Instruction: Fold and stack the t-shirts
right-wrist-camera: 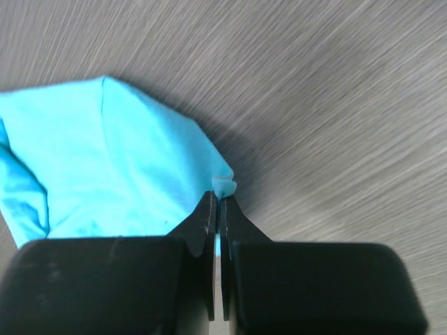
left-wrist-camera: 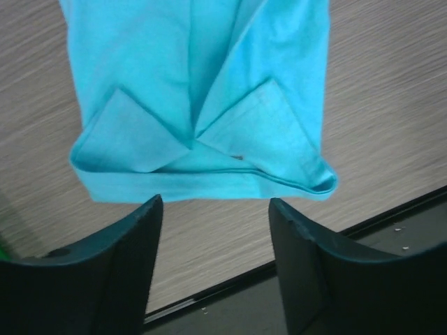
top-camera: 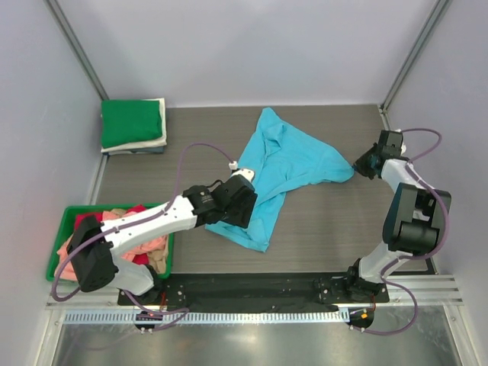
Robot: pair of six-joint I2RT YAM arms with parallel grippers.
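Top external view: shows the blue shirt [top-camera: 290,164] crumpled mid-surface [top-camera: 328,229], long axis slanting from far centre down toward the near left, with one corner drawn out to the right. Finds the right gripper [top-camera: 357,162] at that corner; in the right wrist view, clenched tight on a small nub of blue cloth, nothing else between the jaws. Places the left gripper [top-camera: 235,204] over the shirt's near-left end. From the left wrist view: released, jaws partly open and holding nothing, with a folded edge of the shirt lying just ahead of the fingertips and running crosswise to them, two triangular flaps tucked above it. Cannot tell how high above the cloth.

Elsewhere: a folded stack [top-camera: 133,126], green on top, at the far-left corner; loose shirts [top-camera: 156,248], pink and red, in the bin [top-camera: 67,217] at near left.

Judged step: securing a second hold to spread the shirt flat. Turns on that near edge lying straight ahead of the left gripper, well apart from the right one; calls for a short advance and a pinch by the left arm, plainly the nearer.
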